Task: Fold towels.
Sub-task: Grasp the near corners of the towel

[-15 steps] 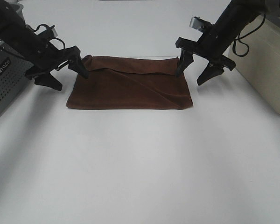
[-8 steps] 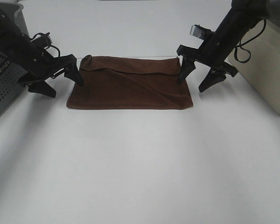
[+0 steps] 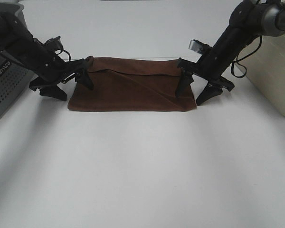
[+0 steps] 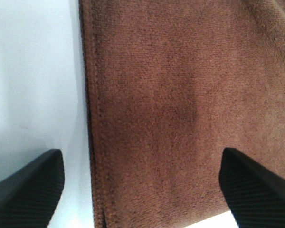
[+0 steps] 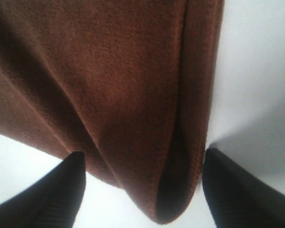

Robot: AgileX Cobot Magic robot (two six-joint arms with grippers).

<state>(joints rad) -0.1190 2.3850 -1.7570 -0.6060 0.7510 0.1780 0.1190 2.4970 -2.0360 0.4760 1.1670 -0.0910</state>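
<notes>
The dark reddish-brown towel lies folded in half on the white table, with a loose flap along its far edge. My left gripper is open and low over the towel's left edge, one finger over the cloth and one over bare table. In the left wrist view the gripper straddles the hemmed edge of the towel. My right gripper is open over the towel's right end. In the right wrist view the gripper straddles the folded near right corner of the towel. No white tag shows.
A grey perforated box stands at the table's left edge behind my left arm. A beige bin stands at the right, close behind my right arm. White table extends in front of the towel.
My left gripper has moved right and down onto the towel's left edge. My right gripper has come down and toward the front onto the right end. The towel has not moved.
</notes>
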